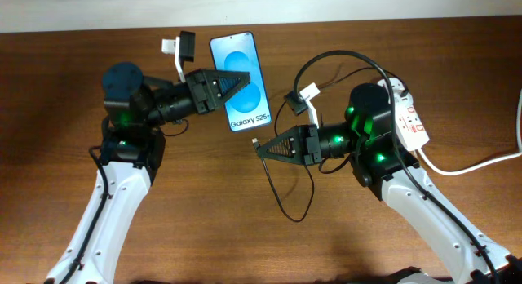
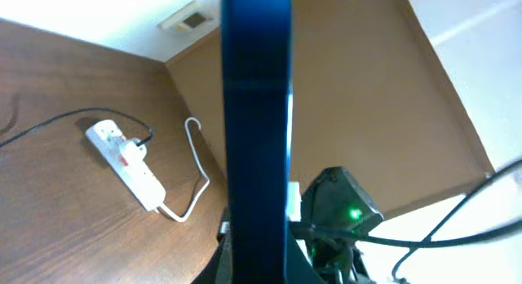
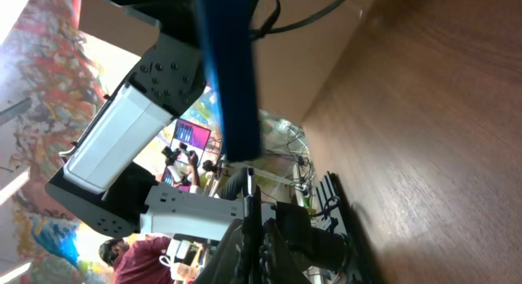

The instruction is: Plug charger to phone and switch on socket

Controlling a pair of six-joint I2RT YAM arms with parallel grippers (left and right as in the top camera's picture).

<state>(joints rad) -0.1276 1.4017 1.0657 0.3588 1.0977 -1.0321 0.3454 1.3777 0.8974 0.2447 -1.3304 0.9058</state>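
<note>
The phone [image 1: 236, 54] is located over the rear centre of the bench [image 1: 49, 113], between the jaws of the left gripper [image 1: 243, 76], which reaches in from the left. The socket [image 1: 410, 119] lies at the right edge, and its cord [image 1: 473, 164] runs off to the right. The charger [image 1: 342, 57] arcs leftward from the socket. Its tip sits in the jaws of the right gripper [image 1: 261, 148], in front of the phone and slightly to its right.
</note>
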